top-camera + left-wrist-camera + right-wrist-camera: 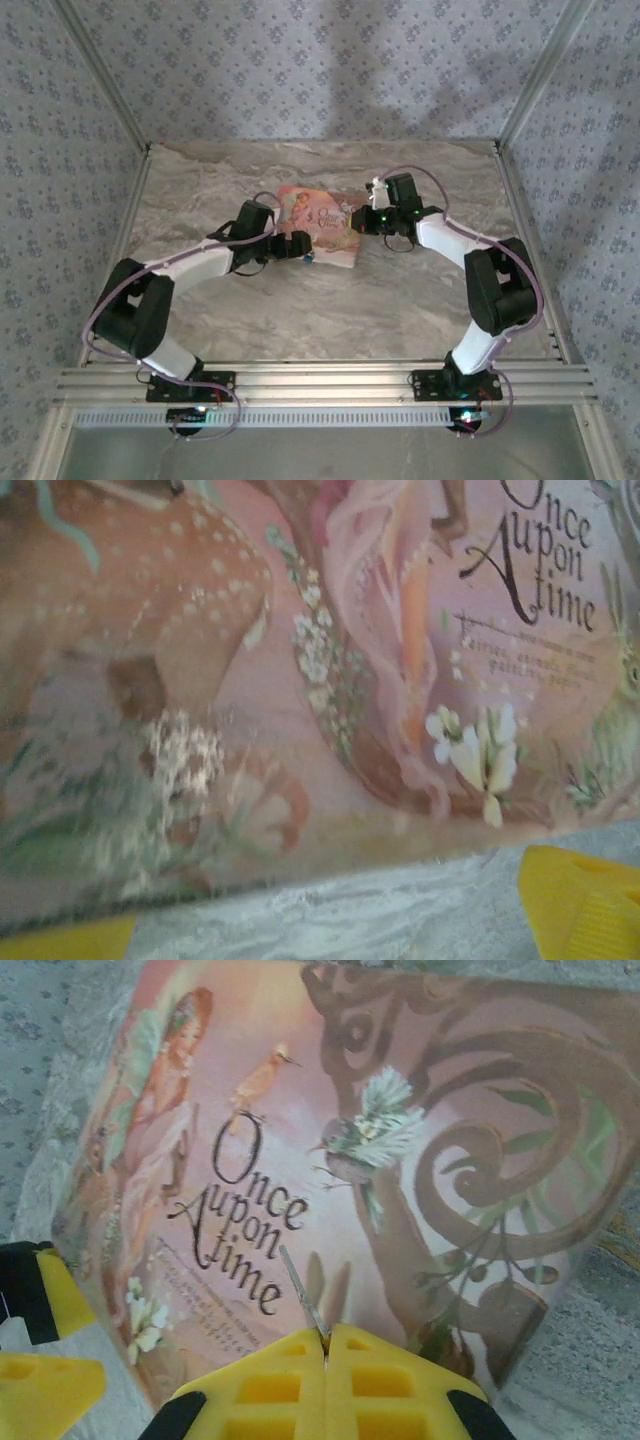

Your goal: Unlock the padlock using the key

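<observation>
Pressure is what the right gripper (325, 1338) shows: its yellow jaws are pressed flat together, and a thin metal sliver, most likely the key (300, 1288), sticks out of the seam between them and points ahead over the cover of a pink storybook (400, 1110). Pinching it by the head and leaving the blade free looks deliberate, since only an exposed blade can go into a keyhole. The book lies flat on the marbled table (400, 300), straight ahead of and below those closed jaws, its title close to the blade's tip. The left gripper (300, 245) has its jaws spread wide and grips nothing. The book's near edge lies just beyond the gap between them, with bare table in the gap itself. That looks like a bracing pose, ready to steady the book or whatever hangs at its edge while the other arm works. The padlock itself I cannot make out. A small bluish speck sits just beside the left jaws in the overhead view, too small to name. Judging by this, the key is in hand but insertion has not begun, and the lock must first be found and lined up with the blade.
</observation>
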Controlling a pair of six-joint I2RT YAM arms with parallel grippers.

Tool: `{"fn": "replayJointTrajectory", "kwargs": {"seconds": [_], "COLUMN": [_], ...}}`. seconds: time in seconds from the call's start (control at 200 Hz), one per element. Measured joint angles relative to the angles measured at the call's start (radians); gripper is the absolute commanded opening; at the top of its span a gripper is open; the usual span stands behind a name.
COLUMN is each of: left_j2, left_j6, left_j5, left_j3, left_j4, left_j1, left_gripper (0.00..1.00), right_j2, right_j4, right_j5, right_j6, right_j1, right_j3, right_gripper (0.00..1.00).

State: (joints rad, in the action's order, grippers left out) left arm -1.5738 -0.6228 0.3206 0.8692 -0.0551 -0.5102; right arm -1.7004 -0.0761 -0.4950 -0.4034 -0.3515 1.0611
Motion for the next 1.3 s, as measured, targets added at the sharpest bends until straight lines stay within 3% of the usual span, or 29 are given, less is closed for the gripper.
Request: {"fn": "replayJointTrajectory", "kwargs": {"seconds": [0.52,0.859,1.299], "left_j2": [-0.116,0.05,-0.09], "left_j6": [0.066,0.122,0.211], "left_j5": [0.0,-0.046,-0.121], "left_j3": [0.124,-0.031,-0.081], "left_j4": [0.03,0.096,0.247], "left_j1": [0.015,-0.025,-0.126], "left_gripper": [0.94,0.94,0.82], "right_j2": [-0.005,-0.005,-0.005], "right_j4": [0.021,0.021,0.024], "right_j5": [0.019,0.02,0.027], "right_j6": [0.0,0.0,0.001], "right_j1": [0.005,0.005,0.005], "right_j3": [-0.004,-0.004,-0.006], "right_gripper": [0.0,0.0,0.0]}}
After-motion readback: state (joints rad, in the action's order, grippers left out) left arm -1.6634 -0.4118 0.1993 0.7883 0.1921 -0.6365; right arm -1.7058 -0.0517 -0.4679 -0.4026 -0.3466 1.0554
